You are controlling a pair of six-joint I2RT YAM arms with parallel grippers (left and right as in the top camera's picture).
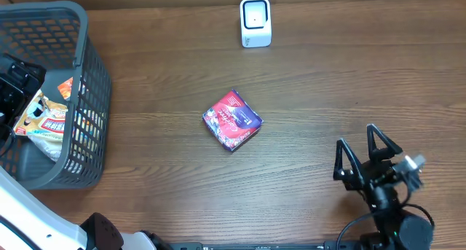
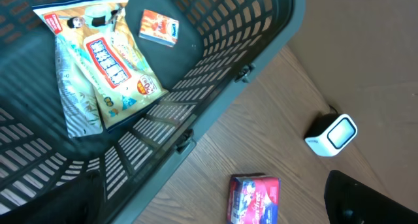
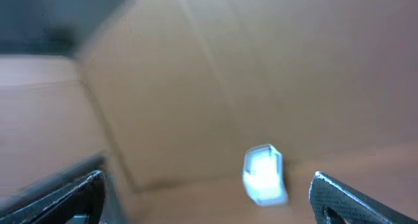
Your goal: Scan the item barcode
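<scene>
Right pincer [image 1: 357, 144], jaws apart, is nearer; box [image 1: 232, 119] lies at its nine o'clock; left pincer [image 1: 13, 90], also apart, hangs over basket [image 1: 93, 111].

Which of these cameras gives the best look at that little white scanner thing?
The overhead view: the white scanner appears sharp, whole and squarely face-on. The left wrist view shows it clearly but tilted, from an angle; the right wrist view gives only a blur.

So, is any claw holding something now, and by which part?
Nothing is held. The left claw, over the basket, and the right claw are both open; the box lies untouched on the table.
</scene>
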